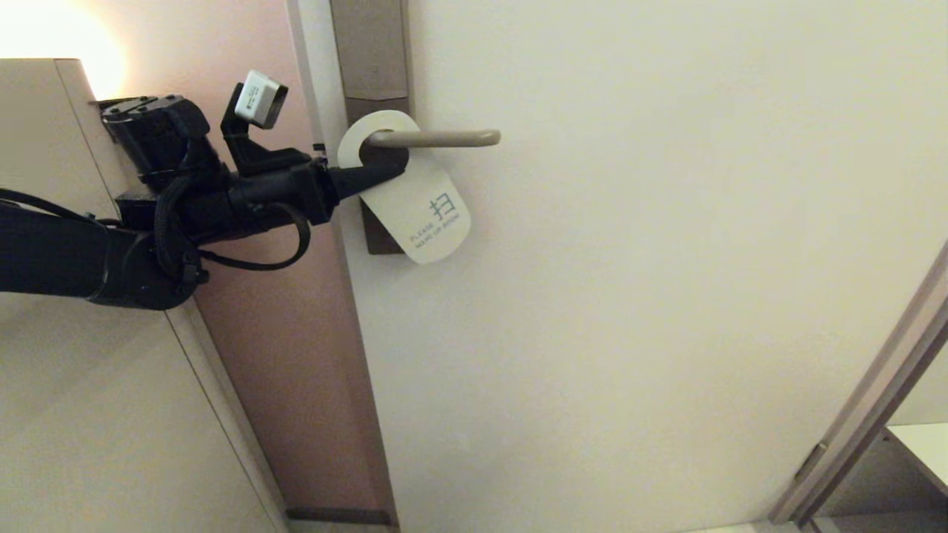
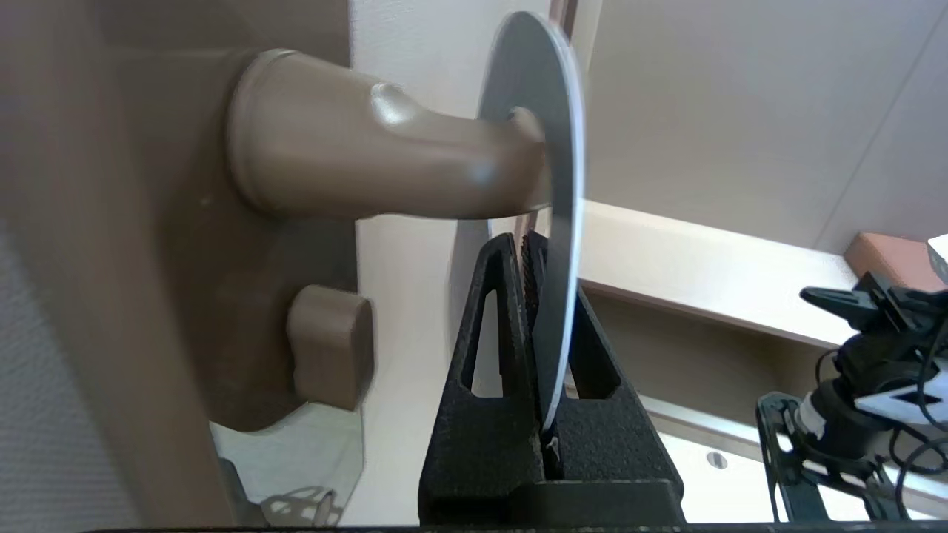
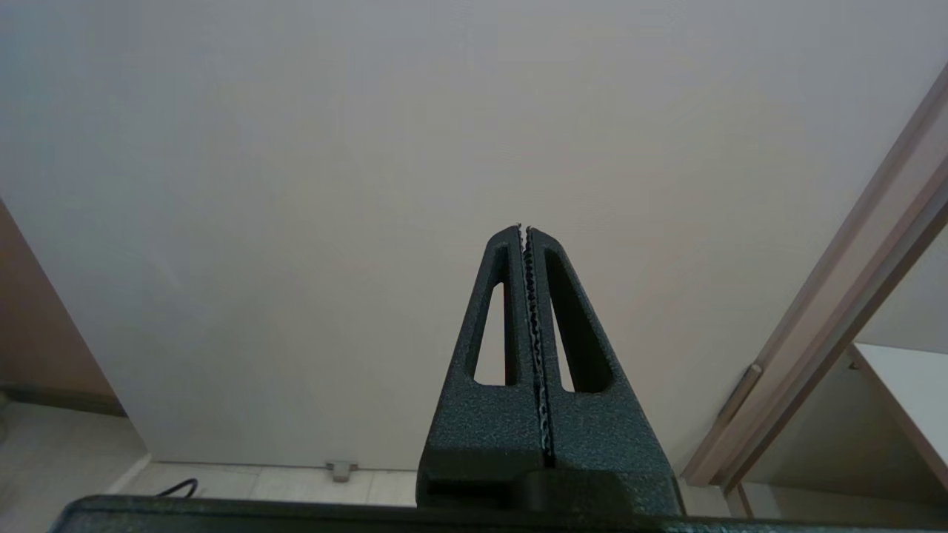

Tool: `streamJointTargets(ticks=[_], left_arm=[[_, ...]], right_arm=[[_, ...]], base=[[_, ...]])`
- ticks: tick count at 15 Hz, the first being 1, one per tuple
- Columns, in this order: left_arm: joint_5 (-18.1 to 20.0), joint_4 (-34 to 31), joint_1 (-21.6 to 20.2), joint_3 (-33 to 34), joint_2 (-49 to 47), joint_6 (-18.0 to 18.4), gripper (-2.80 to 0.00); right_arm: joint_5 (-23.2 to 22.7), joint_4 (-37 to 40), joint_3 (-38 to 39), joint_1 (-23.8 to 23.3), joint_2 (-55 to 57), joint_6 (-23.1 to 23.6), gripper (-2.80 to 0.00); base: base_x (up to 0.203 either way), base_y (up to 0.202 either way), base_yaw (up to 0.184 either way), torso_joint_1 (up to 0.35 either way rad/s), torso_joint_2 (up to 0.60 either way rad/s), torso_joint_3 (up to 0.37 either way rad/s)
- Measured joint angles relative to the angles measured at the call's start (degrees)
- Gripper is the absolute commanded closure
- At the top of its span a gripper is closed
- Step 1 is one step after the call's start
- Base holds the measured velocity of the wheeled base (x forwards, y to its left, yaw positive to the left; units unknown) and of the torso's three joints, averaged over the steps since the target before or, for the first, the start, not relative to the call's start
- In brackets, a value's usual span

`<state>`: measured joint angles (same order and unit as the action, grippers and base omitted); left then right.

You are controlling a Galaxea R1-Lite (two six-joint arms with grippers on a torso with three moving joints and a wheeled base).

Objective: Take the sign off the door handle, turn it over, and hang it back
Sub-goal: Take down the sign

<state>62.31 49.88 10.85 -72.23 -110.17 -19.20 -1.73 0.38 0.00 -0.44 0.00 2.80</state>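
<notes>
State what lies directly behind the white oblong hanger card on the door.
Behind the white oblong hanger card is the tall brown backplate, its lower edge showing beside the card; the rest is covered. The beige lever handle passes through the card's hole. The left gripper clamps the card's edge.

Handle carrying the sign

The handle (image 1: pixel 437 138) juts level from the brown backplate (image 1: pixel 370 52) on the door (image 1: pixel 666 259); the sign (image 1: pixel 418 211) hangs from it by its hole, close to the backplate, tilted, white "MAKE UP ROOM" face outward.
</notes>
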Motion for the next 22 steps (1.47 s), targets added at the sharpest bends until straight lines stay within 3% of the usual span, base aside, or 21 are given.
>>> streamJointTargets(ticks=[6,15,16,22], left_arm=[[-0.6,1.1,-0.2,4.3,-0.3,2.3,0.00],[-0.2,7.3,-0.2,11.2,-0.5,2.2,0.00],[0.0,5.5,-0.3,12.2,-0.7,2.3,-2.80],[-0.1,6.6,-0.3,11.3,-2.0,2.0,-2.80]], right_arm=[[0.0,0.1,0.0,0.0,0.0,0.0,0.00],[0.0,0.1,0.0,0.0,0.0,0.0,0.00],[0.0,0.0,0.0,0.0,0.0,0.0,0.00],[0.0,0.1,0.0,0.1,0.0,0.0,0.00]], base=[[0.000,0.000,0.000,0.000,0.00,0.000],[0.000,0.000,0.000,0.000,0.00,0.000],[0.000,0.000,0.000,0.000,0.00,0.000],[0.000,0.000,0.000,0.005,0.00,-0.004]])
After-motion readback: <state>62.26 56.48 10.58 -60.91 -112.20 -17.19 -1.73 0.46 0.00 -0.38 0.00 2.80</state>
